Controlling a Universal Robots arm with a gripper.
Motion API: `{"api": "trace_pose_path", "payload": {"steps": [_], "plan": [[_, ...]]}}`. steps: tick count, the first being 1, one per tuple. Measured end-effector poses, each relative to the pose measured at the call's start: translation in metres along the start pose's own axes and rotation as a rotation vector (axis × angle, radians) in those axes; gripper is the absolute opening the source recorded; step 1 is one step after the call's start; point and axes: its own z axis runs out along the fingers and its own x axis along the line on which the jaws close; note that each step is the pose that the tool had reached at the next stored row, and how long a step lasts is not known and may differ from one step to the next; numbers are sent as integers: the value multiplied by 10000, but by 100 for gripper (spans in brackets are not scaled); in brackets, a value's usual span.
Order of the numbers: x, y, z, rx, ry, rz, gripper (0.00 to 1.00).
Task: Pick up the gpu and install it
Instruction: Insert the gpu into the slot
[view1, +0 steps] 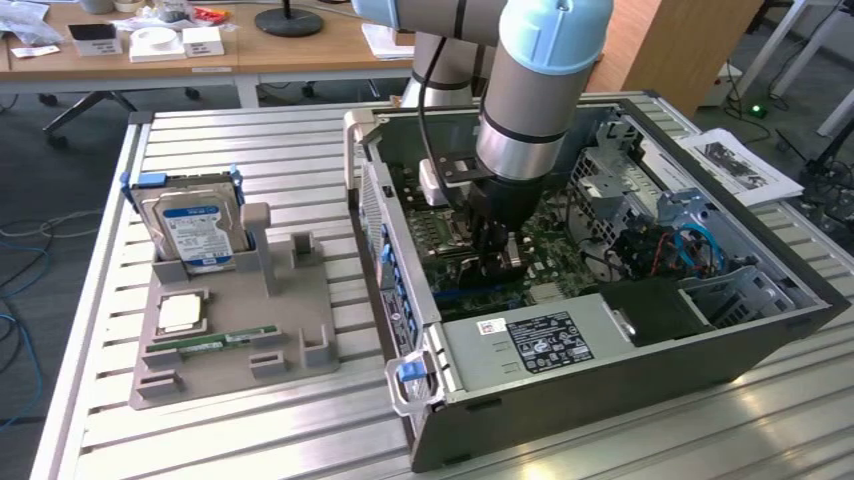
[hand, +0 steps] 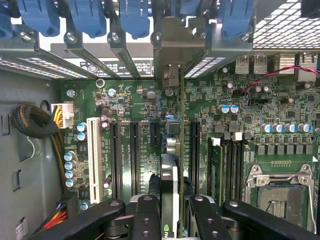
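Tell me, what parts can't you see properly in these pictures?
- Exterior view: the gripper tip and the gpu's lower edge are hidden low inside the computer case, behind the arm.
- Wrist view: the gpu shows edge-on, so its faces are hidden; whether it sits fully in the slot cannot be told.
- Exterior view: print on the hard drive label is too small to read.

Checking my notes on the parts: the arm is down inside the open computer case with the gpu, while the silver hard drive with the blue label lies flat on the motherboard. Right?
Not quite. The hard drive stands upright in the grey holder on the table outside the computer case, as the exterior view shows. The rest holds: the gripper is down in the case with the gpu between its fingers.
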Motion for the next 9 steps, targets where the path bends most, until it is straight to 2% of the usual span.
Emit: {"api": "trace_pose_path", "payload": {"steps": [3, 9], "plan": [[0, 0, -6, -1, -9, 1, 27], [-2, -1, -12, 0, -90, -10, 27]]}}
